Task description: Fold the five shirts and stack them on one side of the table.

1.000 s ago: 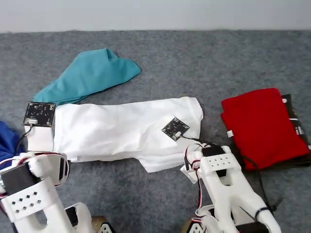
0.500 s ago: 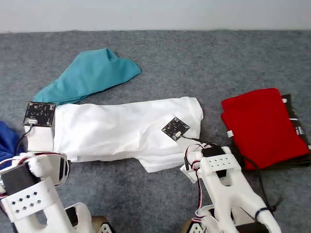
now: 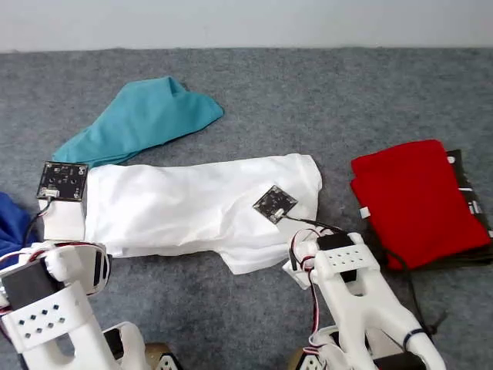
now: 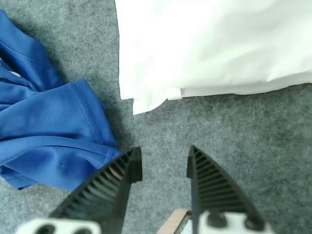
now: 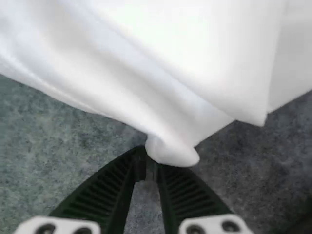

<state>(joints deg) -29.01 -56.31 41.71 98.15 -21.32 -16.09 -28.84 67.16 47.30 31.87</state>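
A: Checking progress: the red shirt (image 3: 412, 202) is seen folded, right of the white shirt (image 3: 192, 208), on a dark piece (image 3: 464, 176), likely another shirt.
B: White one?
A: Folded in half lengthwise, not finished yet. A fold at its near edge is pinched in the right gripper (image 5: 146, 168), jaws almost closed. The left gripper (image 4: 163, 165) is held open and empty over carpet (image 3: 347, 100) off its left corner.
B: Teal shirt (image 3: 139, 119) behind it and blue shirt (image 4: 44, 131) left of it are crumpled. Three remain to be folded.
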